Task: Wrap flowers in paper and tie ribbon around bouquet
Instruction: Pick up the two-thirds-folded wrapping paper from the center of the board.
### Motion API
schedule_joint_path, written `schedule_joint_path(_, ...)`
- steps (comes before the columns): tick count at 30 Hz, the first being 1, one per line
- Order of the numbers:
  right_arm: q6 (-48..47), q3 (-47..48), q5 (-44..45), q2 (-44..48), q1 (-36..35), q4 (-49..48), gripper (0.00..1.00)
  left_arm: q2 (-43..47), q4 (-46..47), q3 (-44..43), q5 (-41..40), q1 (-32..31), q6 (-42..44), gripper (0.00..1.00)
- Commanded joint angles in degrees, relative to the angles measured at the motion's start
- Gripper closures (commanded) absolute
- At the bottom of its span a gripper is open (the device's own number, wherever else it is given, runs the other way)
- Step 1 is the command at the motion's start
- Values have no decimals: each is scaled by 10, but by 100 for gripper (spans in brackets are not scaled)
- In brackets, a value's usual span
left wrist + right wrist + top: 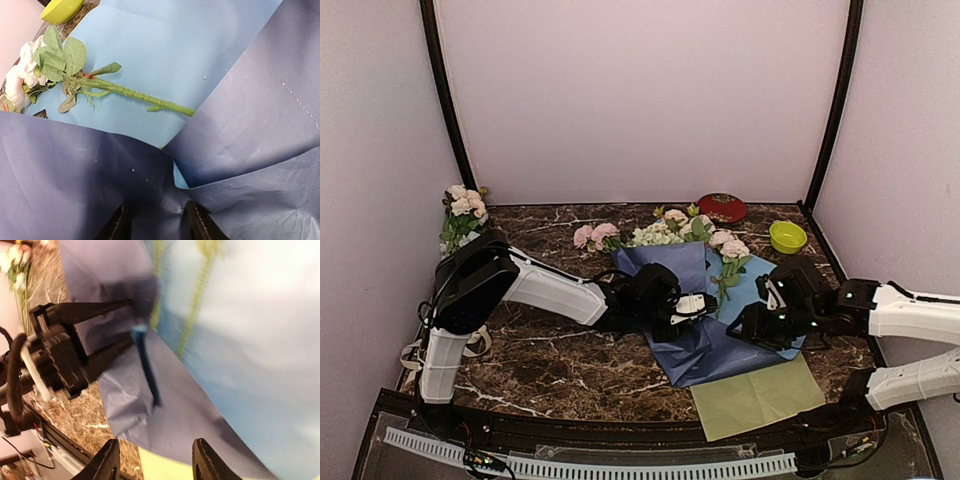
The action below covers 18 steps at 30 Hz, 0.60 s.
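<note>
Now, paper (692, 350): it lies spread out in the middle of the tabletop (550, 365). The dark blue face is up on the left and near parts. The light blue face shows on the right.
Left hand (698, 304): it reaches in from the left and holds the dark paper down with its two fingers apart. The paper wrinkles where it is pressed down.
Right hand (156, 465): it is over the right side of the paper. Its fingers stand apart with nothing between them.
Flowers (670, 230): pink, cream and pale green heads lie in a row at the far edge of the paper.
Stem (132, 93): one green stem with leaves lies bare on the light blue face, just beside the folded dark flap.
Other bunch (463, 210): it sits at the far left by the wall, well apart from the paper.
Yellow-green sheet (757, 397): it lies flat at the near right, touching the paper's near edge.
Bowl (787, 236) and red round thing (722, 207): both are at the far right.
</note>
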<state>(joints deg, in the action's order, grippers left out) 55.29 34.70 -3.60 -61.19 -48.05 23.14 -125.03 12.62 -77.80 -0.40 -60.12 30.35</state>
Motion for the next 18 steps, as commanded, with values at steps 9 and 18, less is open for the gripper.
schedule_joint_path(9, 351, -51, -17, 157, -23, 214, 34, -13, -23, 5, 19, -8, -8, 60)
schedule_joint_path(18, 433, -106, 3, 141, -16, 195, 32, -13, -12, 5, 15, -8, 0, 60)
